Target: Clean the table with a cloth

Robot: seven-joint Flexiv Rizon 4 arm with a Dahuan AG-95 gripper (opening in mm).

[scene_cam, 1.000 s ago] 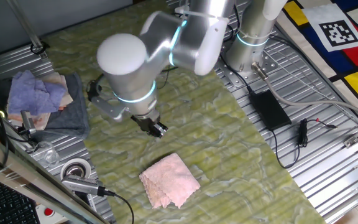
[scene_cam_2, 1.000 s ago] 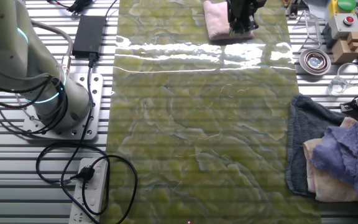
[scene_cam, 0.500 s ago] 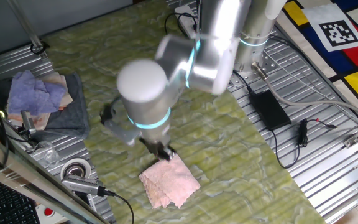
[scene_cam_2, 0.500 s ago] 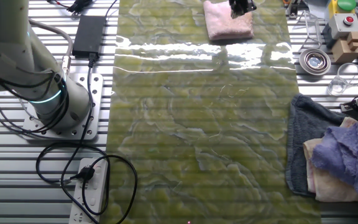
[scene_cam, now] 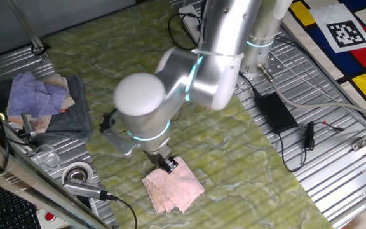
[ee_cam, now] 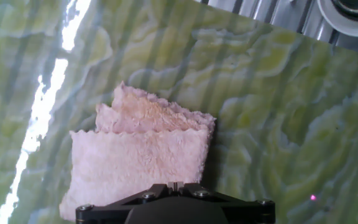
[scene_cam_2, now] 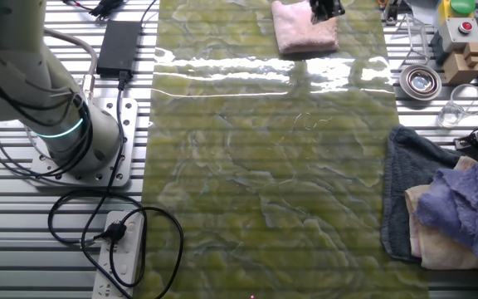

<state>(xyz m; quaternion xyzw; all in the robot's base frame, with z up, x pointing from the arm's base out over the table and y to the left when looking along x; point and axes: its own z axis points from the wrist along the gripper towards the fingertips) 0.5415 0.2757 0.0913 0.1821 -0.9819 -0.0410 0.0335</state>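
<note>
The pale pink cloth lies folded on the yellow-green marbled table, near its end by the tape roll. It also shows in the other fixed view and in the hand view. My gripper is low over the cloth's edge nearest the table's middle, with its fingers shut together and nothing seen between them. In the other fixed view the gripper is at the cloth's right corner, cut by the frame top. In the hand view the gripper points down at the cloth; whether the tips touch it is hidden.
A lavender cloth on a dark grey towel lies on the ribbed panel beside the table. A tape roll sits near the cloth. A power adapter and cables lie beside the arm's base.
The arm has swung from over the table's middle toward the pink cloth and come down. The gripper now sits at the cloth's edge. The cloth has not moved.
</note>
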